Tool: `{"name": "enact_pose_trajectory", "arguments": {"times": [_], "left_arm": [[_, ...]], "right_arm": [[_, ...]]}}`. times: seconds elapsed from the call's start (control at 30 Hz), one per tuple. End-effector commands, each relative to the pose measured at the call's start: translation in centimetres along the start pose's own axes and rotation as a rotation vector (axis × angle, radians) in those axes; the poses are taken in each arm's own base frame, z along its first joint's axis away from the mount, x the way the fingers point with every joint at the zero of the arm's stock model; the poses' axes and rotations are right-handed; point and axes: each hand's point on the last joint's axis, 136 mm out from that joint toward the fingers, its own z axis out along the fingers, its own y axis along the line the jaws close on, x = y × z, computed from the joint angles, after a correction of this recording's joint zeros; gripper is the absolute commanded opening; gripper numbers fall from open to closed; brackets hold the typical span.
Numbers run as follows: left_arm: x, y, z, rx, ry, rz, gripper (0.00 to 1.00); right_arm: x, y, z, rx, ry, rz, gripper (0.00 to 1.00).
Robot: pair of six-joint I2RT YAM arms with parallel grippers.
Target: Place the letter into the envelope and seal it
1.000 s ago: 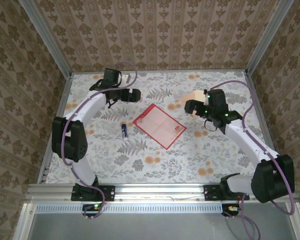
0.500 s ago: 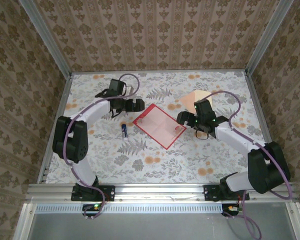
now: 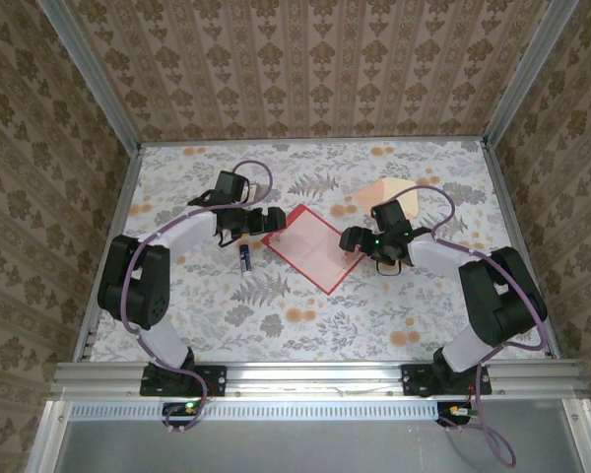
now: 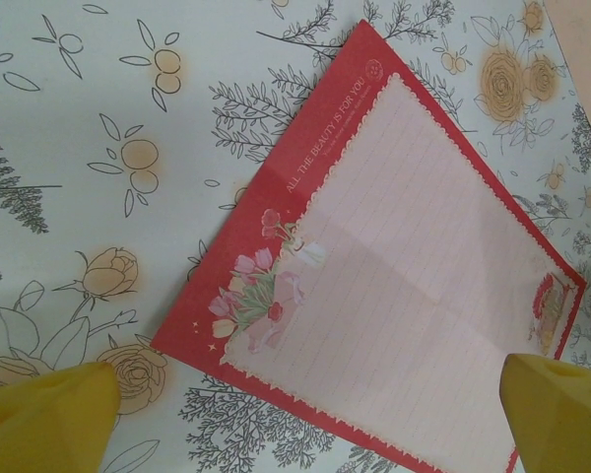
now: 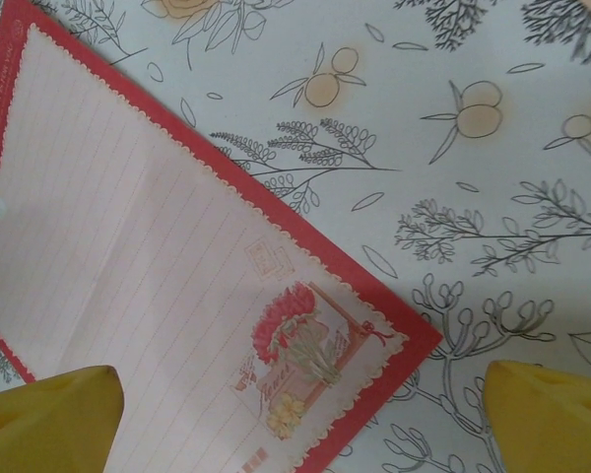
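Two grippers are hanging over the letter (image 3: 313, 246), which is lying flat as a tilted diamond on the flowered worktop (image 3: 276, 315). Nearest the arm bases, a small blue object (image 3: 244, 257) is lying just left of the letter's left corner. The left gripper (image 3: 269, 219) is hovering at that left corner with its jaws standing wide apart; in its wrist camera the yellow fingertips (image 4: 39, 409) are framing the letter's red border, flower print and ruled lines. The right gripper (image 3: 351, 239) is hovering at the letter's right corner, jaws likewise apart and holding nothing, its fingertips (image 5: 44, 409) straddling the corner with the printed bouquet. Whether either gripper is touching the paper I cannot tell. Beyond the letter's right corner, farther back, the peach envelope (image 3: 394, 190) is lying on the worktop, partly behind the right arm.
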Motion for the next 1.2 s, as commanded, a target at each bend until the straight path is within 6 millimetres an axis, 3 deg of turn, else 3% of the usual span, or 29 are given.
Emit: {"name": "enact_pose_trajectory", "arguments": {"times": [0.0,0.4,0.83,1.17], "left_arm": [[0.3,-0.1,0.5,0.005,0.012,-0.010,0.98],[0.8,2.0,1.1,-0.111,0.055,-0.027,0.95],[1.2,1.7,2.4,-0.129,0.107,-0.034,0.93],[2.6,2.2,3.1,-0.145,0.154,-0.042,0.93]], "right_arm": [[-1.3,2.1,0.2,-0.067,-0.011,-0.004,0.93],[-1.6,2.7,1.2,-0.090,0.010,-0.004,0.86],[-1.5,2.6,1.3,-0.082,0.017,-0.005,0.84],[-0.9,2.1,1.6,-0.078,0.023,0.005,0.84]]}}
